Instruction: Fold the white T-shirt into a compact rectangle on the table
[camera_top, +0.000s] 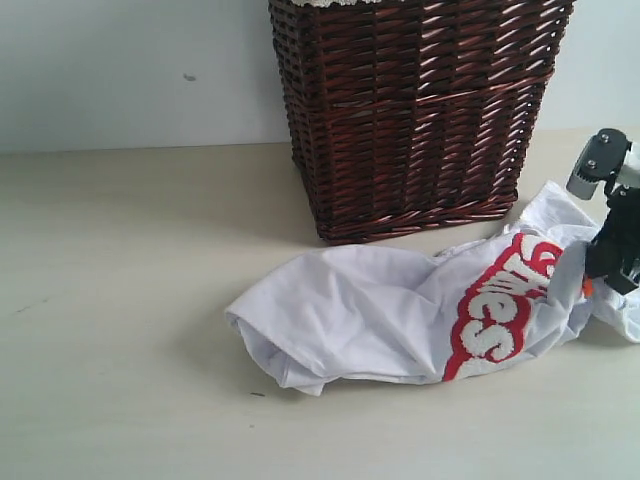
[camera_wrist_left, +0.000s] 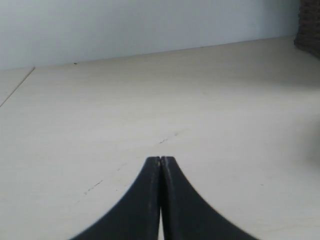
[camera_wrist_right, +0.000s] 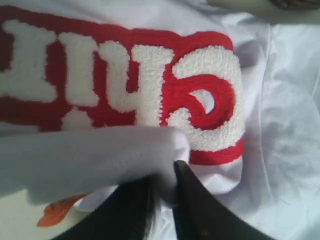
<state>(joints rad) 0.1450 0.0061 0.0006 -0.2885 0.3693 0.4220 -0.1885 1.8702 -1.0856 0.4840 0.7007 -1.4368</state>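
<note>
Right jaws pinch white T-shirt (camera_wrist_right: 100, 160), wrist-view only.

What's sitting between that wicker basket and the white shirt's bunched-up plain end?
Nothing; the exterior view shows only bare, shadowed table between basket and white T-shirt.

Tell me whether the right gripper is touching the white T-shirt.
Touching. The right wrist view shows a fold of the white T-shirt bunched between the fingers of the right gripper, with cloth pressed against both.

One white T-shirt (camera_top: 350, 310), one wicker basket (camera_top: 420, 110), one table (camera_top: 120, 300), two grippers (camera_wrist_left: 160, 159) (camera_wrist_right: 162, 172).
</note>
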